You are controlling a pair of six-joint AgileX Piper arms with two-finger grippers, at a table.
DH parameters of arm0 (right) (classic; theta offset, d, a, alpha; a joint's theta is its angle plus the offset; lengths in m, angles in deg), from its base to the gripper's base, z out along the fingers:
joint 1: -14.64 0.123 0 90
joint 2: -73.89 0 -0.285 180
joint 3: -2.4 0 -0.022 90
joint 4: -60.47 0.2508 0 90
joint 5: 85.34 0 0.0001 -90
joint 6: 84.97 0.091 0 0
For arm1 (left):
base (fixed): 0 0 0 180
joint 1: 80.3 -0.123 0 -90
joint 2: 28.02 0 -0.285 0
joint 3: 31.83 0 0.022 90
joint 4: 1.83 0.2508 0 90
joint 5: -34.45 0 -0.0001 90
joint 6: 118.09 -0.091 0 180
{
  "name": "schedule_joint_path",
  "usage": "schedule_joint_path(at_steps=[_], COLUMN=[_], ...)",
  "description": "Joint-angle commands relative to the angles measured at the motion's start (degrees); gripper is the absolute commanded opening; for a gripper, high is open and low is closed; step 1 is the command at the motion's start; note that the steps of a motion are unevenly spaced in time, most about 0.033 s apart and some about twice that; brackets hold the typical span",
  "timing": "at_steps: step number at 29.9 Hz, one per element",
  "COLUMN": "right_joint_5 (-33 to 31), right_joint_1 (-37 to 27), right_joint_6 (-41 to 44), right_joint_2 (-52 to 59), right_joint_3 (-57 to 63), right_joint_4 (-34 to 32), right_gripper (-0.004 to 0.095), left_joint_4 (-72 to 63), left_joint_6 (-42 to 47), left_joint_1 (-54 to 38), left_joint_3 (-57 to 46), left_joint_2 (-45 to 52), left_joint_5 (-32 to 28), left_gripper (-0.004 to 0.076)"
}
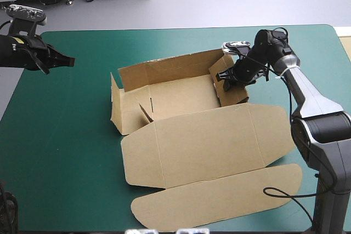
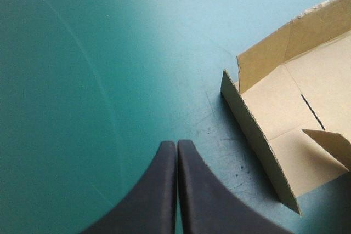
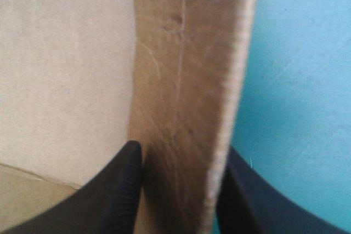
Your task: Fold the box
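The brown box [image 1: 181,97] stands mid-table as an open tray, with its back and side walls raised. Its lid [image 1: 208,141] lies flat toward the near edge, ending in a long rounded flap [image 1: 219,198]. My right gripper [image 1: 227,78] reaches down at the tray's right wall. In the right wrist view, the right gripper [image 3: 181,152] is closing on that wall [image 3: 186,80], one black finger on each face. My left gripper [image 1: 68,60] hovers shut near the far left corner, well away from the box. Ahead of the left gripper [image 2: 176,143], to one side, is the tray's left wall [image 2: 258,135].
A wide stretch of teal-green cover [image 1: 60,130] lies between the left arm and the box. The lid's flap comes close to the table's near edge. The table's far edge [image 1: 164,28] runs a short way behind the tray's back wall.
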Motion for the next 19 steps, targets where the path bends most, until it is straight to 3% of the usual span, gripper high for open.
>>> schedule_joint_path(at_steps=[1,3,4,9,19], right_joint_5=[-0.8,-0.8,-0.8,-0.8,-0.9], right_joint_1=[0.1,0.1,-0.1,-2.3,-15.8], right_joint_6=[-2.4,-3.3,-4.0,-7.6,-11.1], right_joint_2=[3.2,3.2,3.4,6.6,20.7], right_joint_3=[-1.4,-1.4,-1.4,-1.5,-1.5], right_joint_4=[1.0,2.2,3.3,11.3,16.3], right_gripper=[0.0131,-0.0005,-0.0015,-0.0017,-0.0019], left_joint_4=[-0.4,-0.4,-0.4,-0.1,12.6], left_joint_6=[1.0,1.0,1.2,1.3,7.7], left_joint_1=[0.0,0.0,0.0,0.0,0.0], left_joint_3=[1.5,1.5,1.5,1.5,-2.4], left_joint_2=[2.0,2.0,2.0,2.0,2.0], left_joint_5=[-0.7,-0.7,-0.7,-1.0,-5.6], left_gripper=[-0.0009,-0.0009,-0.0009,-0.0009,-0.0009])
